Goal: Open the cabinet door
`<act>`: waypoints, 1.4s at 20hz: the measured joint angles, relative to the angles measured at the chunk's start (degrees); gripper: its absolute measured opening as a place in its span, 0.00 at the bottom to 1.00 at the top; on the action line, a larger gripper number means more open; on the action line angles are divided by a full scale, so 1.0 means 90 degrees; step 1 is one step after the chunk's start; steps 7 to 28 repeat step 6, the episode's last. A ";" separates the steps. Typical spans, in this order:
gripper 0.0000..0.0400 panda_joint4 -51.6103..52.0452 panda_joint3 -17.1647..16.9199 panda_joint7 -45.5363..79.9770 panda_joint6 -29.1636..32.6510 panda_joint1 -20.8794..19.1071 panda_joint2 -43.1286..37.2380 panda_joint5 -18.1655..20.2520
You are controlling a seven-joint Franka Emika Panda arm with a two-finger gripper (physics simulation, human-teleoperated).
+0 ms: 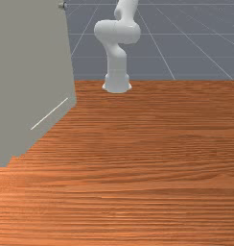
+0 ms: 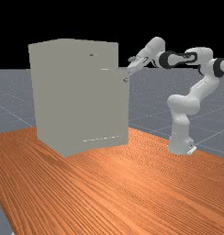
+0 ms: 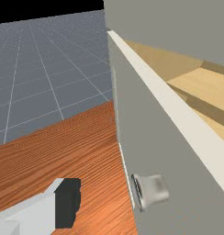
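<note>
My gripper (image 2: 131, 68) is by the upper corner of the grey cabinet (image 2: 72, 96), just above the small round knob (image 2: 126, 80). The door (image 3: 155, 137) stands ajar in the wrist view, its pale edge in front of wooden shelves. On its outer face sits the metallic knob (image 3: 155, 189). The gripper (image 3: 111, 203) is open there: one dark fingertip (image 3: 68, 203) stands off the door's outer side, apart from the knob, while the other is hidden. In the front view the knob (image 1: 63, 6) is at the door's (image 1: 30, 62) right edge.
The cabinet stands on the orange-brown table (image 1: 152, 153), at the front view's left. The arm's base (image 2: 180, 144) is at the far view's right, with table surface between it and the cabinet. Inside the cabinet is a light wooden shelf (image 3: 203, 87).
</note>
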 joint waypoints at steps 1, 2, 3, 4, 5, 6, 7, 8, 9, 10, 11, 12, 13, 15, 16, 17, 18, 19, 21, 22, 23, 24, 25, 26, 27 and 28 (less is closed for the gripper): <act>1.00 -0.0038 0.0308 0.0200 0.0012 0.0040 0.0006 -0.0007; 1.00 -0.0058 0.0599 0.0394 0.0024 0.0077 0.0021 -0.0014; 1.00 -0.0061 0.0824 0.0543 0.0036 0.0106 0.0046 -0.0026; 1.00 -0.0046 0.0982 0.0656 0.0046 0.0125 0.0086 -0.0032; 1.00 -0.0035 0.1166 0.0825 0.0068 0.0124 0.0136 -0.0031; 1.00 -0.0042 0.1404 0.1030 0.0176 0.0125 0.0192 -0.0034; 1.00 -0.0042 0.1404 0.1030 0.0176 0.0125 0.0192 -0.0034; 1.00 -0.0042 0.1404 0.1030 0.0176 0.0125 0.0192 -0.0034; 1.00 -0.0042 0.1404 0.1030 0.0176 0.0125 0.0192 -0.0034; 1.00 -0.0042 0.1404 0.1030 0.0176 0.0125 0.0192 -0.0034; 1.00 -0.0042 0.1404 0.1030 0.0176 0.0125 0.0192 -0.0034; 1.00 -0.0042 0.1404 0.1030 0.0176 0.0125 0.0192 -0.0034; 1.00 -0.0042 0.1404 0.1030 0.0176 0.0125 0.0192 -0.0034; 1.00 -0.0042 0.1404 0.1030 0.0176 0.0125 0.0192 -0.0034; 1.00 -0.0042 0.1404 0.1030 0.0176 0.0125 0.0192 -0.0034; 1.00 -0.0042 0.1404 0.1030 0.0176 0.0125 0.0192 -0.0034; 1.00 -0.0042 0.1404 0.1030 0.0176 0.0125 0.0192 -0.0034; 1.00 -0.0042 0.1404 0.1030 0.0176 0.0125 0.0192 -0.0034; 1.00 -0.0042 0.1404 0.1030 0.0176 0.0125 0.0192 -0.0034; 1.00 -0.0042 0.1404 0.1030 0.0176 0.0125 0.0192 -0.0034; 1.00 -0.0042 0.1404 0.1030 0.0176 0.0125 0.0192 -0.0034; 1.00 -0.0042 0.1404 0.1030 0.0176 0.0125 0.0192 -0.0034; 1.00 -0.0042 0.1404 0.1030 0.0176 0.0125 0.0192 -0.0034; 1.00 -0.0042 0.1404 0.1030 0.0176 0.0125 0.0192 -0.0034; 1.00 -0.0042 0.1404 0.1030 0.0176 0.0125 0.0192 -0.0034; 1.00 -0.0042 0.1404 0.1030 0.0176 0.0125 0.0192 -0.0034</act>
